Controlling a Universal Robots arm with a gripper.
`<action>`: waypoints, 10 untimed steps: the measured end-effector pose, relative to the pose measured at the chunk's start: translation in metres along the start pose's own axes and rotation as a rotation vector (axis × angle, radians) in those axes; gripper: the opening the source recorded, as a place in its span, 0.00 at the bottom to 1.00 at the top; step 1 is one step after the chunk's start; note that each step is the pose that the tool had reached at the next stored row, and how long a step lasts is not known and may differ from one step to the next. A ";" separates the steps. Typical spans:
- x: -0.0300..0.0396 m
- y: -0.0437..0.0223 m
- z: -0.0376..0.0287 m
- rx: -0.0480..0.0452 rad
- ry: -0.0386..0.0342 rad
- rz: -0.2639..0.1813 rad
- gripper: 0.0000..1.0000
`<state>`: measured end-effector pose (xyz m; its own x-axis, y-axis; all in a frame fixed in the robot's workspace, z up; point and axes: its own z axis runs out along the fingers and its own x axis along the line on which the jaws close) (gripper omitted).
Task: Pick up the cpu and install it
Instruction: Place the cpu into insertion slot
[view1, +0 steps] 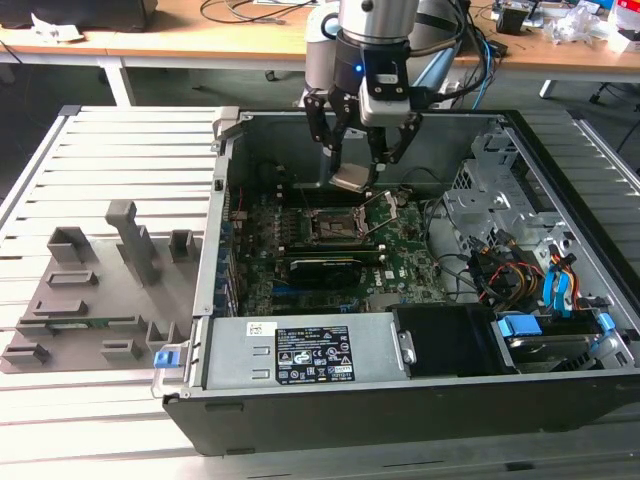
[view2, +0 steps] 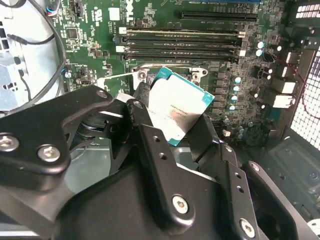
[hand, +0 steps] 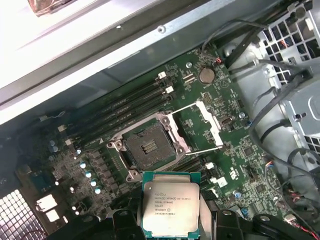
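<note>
My gripper (view1: 355, 165) hangs inside the open computer case (view1: 420, 400), shut on the cpu (view1: 352, 179), a thin square chip with a silver-grey top. The chip is held in the air a little above the motherboard (view1: 300, 270), over the far side of the dark square socket (view1: 329, 228). In the first wrist view the cpu (hand: 170, 204) sits between the black fingers, with the open socket (hand: 148, 146) and its raised metal frame (hand: 200, 125) just beyond it. The second wrist view shows the cpu (view2: 179, 107) gripped at its edges by the fingers (view2: 145, 130).
A grey plastic slotted tray (view1: 95, 290) lies on the slatted table at the exterior view's left. Inside the case, memory slots (hand: 135, 102), cables (view1: 500, 270), a drive cage (view1: 490, 190) and a grey power supply surround the socket.
</note>
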<state>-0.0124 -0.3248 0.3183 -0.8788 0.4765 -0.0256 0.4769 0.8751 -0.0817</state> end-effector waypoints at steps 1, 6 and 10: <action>0.0000 0.0000 0.0000 0.0018 0.0004 0.015 0.55; 0.0000 0.0000 0.0000 0.0090 0.0018 0.070 0.55; 0.0000 0.0000 0.0000 0.0140 0.0027 0.108 0.55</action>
<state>-0.0124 -0.3248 0.3183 -0.8223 0.5682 -0.0322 0.5685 0.8175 -0.0925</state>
